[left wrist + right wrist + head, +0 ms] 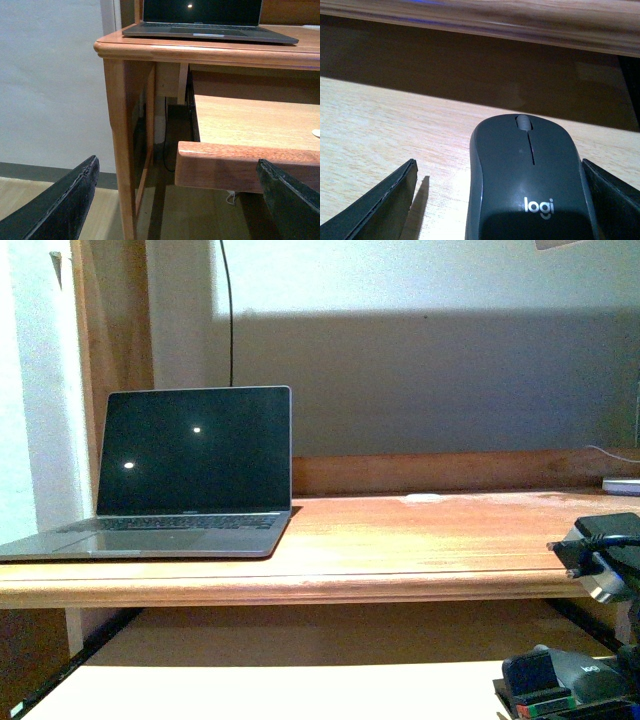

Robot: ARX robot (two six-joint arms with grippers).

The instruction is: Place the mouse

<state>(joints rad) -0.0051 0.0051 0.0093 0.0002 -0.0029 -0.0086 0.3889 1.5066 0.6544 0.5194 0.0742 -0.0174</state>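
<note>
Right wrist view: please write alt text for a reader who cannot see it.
A dark grey Logi mouse lies on a pale wooden shelf between the black fingers of the open right gripper; one finger stands clearly apart from it. Beyond the mouse is shadow under the desk's edge.

Right wrist view: mouse [530, 185] rear cut off by the frame edge. Only the tips of the right gripper [498, 164] fingers [375, 210] show. Cannot tell whether the finger beside the mouse touches it. The desk edge [480, 20] is blurred.

Front view: mouse and right arm [605, 560] cropped at the corner, grip hidden. The laptop [190, 470] has one front corner cut off. The white object [622, 484] at the frame edge is cropped and unidentifiable. The pale disc [423, 498] is too small to tell.

Left wrist view: left gripper [177, 161] fingers cropped. Most of the laptop screen is cut off.
</note>
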